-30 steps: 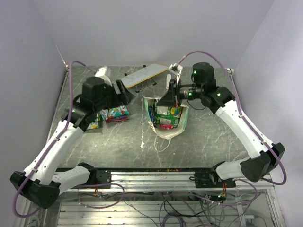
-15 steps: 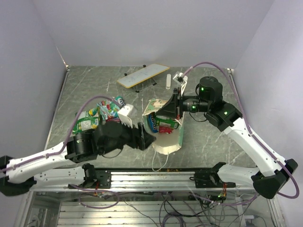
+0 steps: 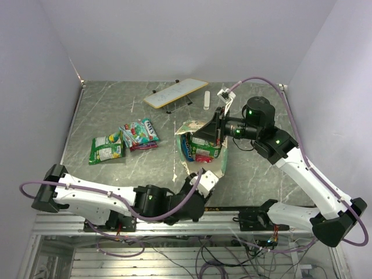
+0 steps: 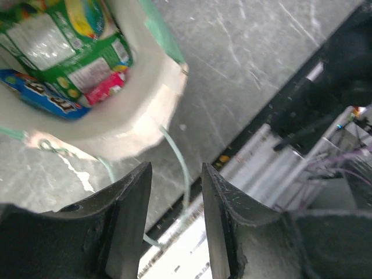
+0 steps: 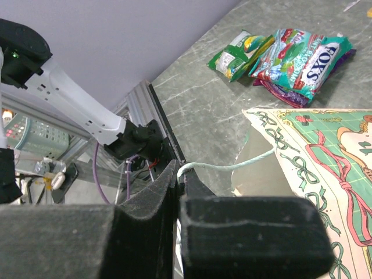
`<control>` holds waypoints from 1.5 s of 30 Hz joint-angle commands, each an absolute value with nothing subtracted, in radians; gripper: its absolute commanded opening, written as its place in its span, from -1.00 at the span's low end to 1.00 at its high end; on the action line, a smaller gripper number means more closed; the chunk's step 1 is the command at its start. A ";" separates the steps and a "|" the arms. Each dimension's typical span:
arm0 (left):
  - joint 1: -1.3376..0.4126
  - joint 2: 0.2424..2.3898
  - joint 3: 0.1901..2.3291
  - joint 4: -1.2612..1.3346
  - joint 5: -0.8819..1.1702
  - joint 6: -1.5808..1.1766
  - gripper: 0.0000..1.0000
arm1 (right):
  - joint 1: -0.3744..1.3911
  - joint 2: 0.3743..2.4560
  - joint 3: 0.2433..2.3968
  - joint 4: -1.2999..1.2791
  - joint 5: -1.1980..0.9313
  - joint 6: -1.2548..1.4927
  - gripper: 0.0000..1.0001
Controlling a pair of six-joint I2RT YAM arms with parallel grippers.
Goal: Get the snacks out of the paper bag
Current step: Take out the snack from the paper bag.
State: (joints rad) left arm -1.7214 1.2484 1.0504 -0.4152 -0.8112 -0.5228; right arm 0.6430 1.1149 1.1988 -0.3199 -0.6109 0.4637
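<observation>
Swung across from the far-left side, the left gripper (image 3: 200, 177) now sits at the near lip of the paper bag (image 3: 224, 156). Its fingers (image 4: 131, 215) are partly spread, with the near cord handle (image 4: 185, 174) below them. The right gripper (image 5: 177, 174) has its fingers pressed together on the far cord handle (image 5: 226, 167), lifting the mouth. Snacks (image 3: 200, 148) remain inside, just beyond the left fingers, along the bag's near-to-far axis; the left arm is nearer. Other packets (image 3: 139, 133) lie out on the grey marbled surface (image 3: 250, 174), between plain pale walls.
</observation>
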 commanded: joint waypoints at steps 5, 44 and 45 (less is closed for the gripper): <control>-1.514 1.224 0.992 -0.199 -0.744 -0.320 0.02 | 0.648 1.077 1.251 -0.336 -0.573 0.466 -1.00; -1.151 1.738 0.986 0.387 -0.810 -0.531 0.54 | 0.647 1.134 1.427 -0.455 -0.388 0.528 -1.00; -1.147 1.749 0.995 0.385 -0.822 -0.523 0.58 | 0.646 1.139 1.430 -0.458 -0.390 0.529 -1.00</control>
